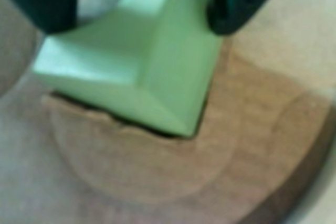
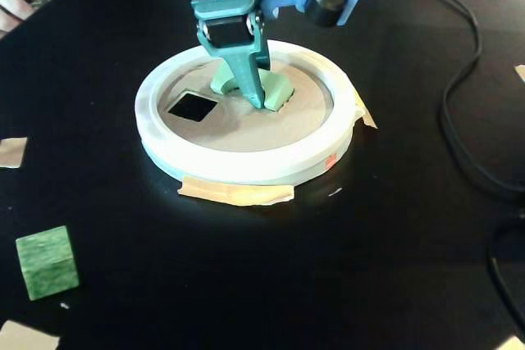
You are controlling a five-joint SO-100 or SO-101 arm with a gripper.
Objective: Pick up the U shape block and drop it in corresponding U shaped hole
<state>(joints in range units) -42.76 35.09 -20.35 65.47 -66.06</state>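
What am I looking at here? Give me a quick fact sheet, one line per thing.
Claw: closed on the pale green block, over the cardboard disc
Pale green block: lower end at the edge of a dark cutout, most of it above the cardboard
Cardboard disc: tan, inside a white ring
Square hole: open, left of the claw in the fixed view
Dark green cube: lying apart on the black table

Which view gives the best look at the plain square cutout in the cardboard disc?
The fixed view. There the square cutout shows whole and dark in the tan cardboard disc, left of the gripper and the U shape block. The wrist view is filled by the block and blurred cardboard, and the square cutout does not appear in it.
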